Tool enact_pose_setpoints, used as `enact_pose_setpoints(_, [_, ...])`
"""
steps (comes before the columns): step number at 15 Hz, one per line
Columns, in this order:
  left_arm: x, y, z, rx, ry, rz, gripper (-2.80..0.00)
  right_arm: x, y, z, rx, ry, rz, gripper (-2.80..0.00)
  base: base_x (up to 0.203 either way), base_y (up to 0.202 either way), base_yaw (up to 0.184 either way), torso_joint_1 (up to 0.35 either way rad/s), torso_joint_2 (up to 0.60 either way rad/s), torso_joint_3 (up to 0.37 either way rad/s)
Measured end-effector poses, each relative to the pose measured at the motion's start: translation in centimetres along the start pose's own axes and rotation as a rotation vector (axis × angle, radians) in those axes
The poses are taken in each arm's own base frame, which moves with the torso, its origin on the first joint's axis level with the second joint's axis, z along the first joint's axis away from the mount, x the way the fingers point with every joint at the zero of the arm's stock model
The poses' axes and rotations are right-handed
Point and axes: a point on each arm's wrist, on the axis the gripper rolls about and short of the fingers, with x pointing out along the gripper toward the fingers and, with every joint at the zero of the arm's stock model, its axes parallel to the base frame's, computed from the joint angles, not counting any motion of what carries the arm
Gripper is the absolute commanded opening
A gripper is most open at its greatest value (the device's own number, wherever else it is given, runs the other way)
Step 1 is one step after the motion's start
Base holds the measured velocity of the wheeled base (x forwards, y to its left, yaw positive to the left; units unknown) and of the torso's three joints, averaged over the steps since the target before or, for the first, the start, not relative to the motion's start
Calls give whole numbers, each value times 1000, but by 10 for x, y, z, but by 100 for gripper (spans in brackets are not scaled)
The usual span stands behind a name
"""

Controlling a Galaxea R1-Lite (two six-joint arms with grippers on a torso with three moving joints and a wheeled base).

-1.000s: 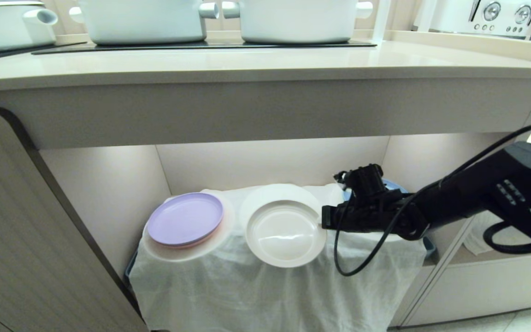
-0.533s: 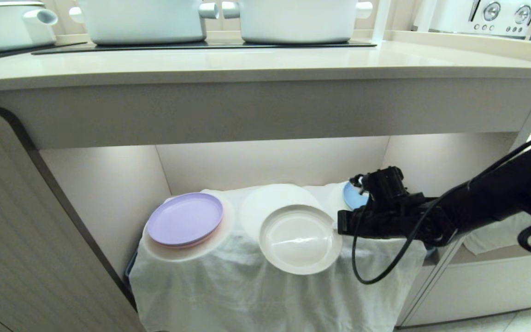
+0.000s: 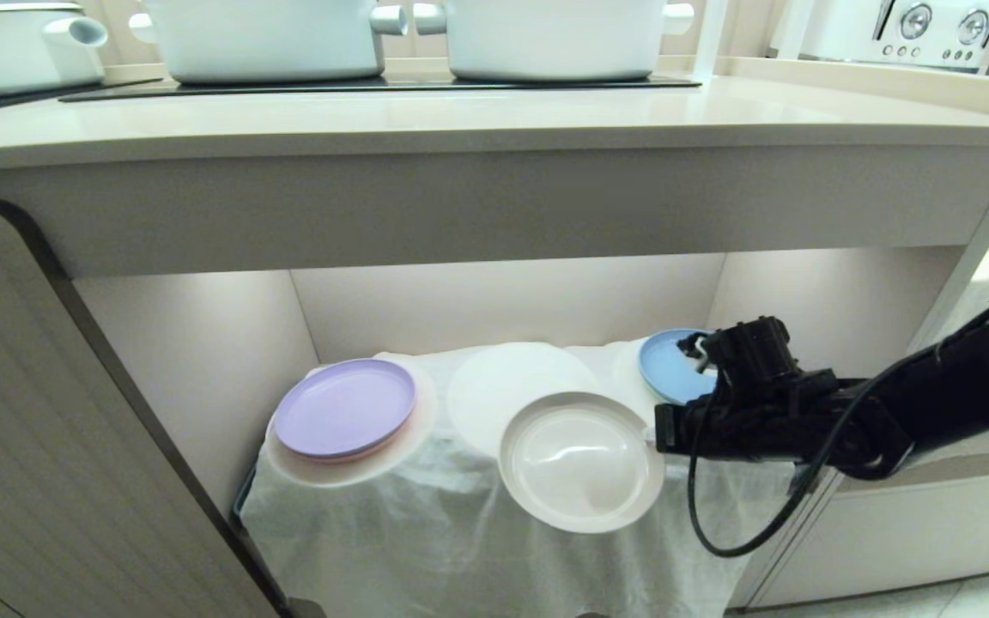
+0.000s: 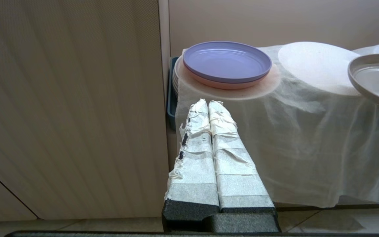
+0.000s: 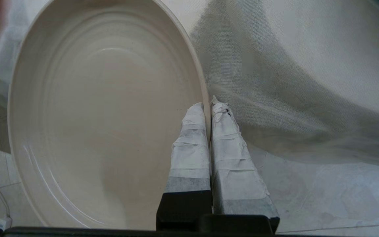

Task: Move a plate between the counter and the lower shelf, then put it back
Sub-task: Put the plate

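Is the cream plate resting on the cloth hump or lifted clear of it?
Lifted clear: the plate hangs in front of the bare middle hump, its rim pinched by the right gripper.

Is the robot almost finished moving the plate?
Not yet. Done: the right gripper has its fingers pinched on the round cream plate's rim, clear of the middle cloth hump on the lower shelf. In hand: carrying it out. Left: setting it on the beige counter, then returning it.

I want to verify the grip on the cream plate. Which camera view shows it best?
The right wrist view: the right pincer is shut on the plate at its rim. The head view shows the whole plate off the cloth hump. The left wrist view catches one edge.
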Motion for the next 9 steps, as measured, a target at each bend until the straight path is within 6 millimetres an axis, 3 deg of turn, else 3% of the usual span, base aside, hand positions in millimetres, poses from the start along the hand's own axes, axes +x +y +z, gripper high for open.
enact_pose_setpoints(9, [0, 0, 0, 0, 0, 0, -280, -39, -15, -22, 35, 8, -53, -280, 0, 0, 0, 0, 0, 0])
